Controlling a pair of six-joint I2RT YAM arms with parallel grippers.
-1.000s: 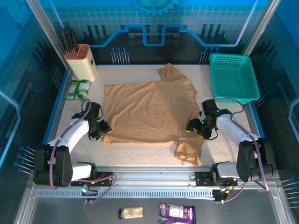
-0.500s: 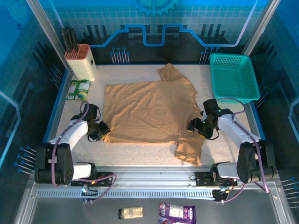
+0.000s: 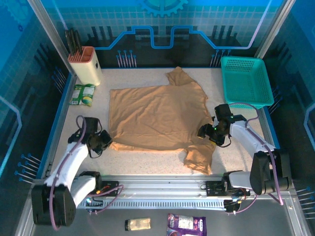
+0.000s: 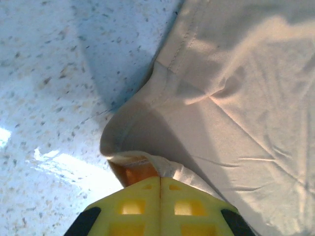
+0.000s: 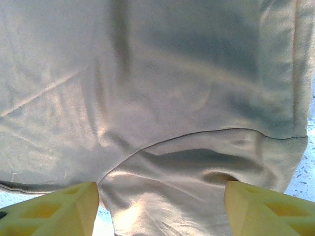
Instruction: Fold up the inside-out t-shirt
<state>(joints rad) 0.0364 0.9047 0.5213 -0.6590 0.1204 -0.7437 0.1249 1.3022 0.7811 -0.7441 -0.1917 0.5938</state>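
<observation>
One t-shirt (image 3: 157, 115), two pincers: left pincer (image 4: 160, 183) clamped on its hem, right pincer (image 5: 161, 191) apart.

Looked down on the inside-out t-shirt (image 5: 157, 88), tan and softly creased, spread across nearly the whole view. Picked out a curved seam (image 5: 206, 132) sweeping from lower left up and across to the right edge, with a sleeve-like flap below it. Found the right gripper (image 5: 160, 209) with jaws spread wide, yellow fingertips (image 5: 54, 209) low at either corner, cloth lying between them. Could not tell whether those tips touched the cloth. Caught slivers of speckled table (image 5: 307, 167) at the right edge and lower left.
</observation>
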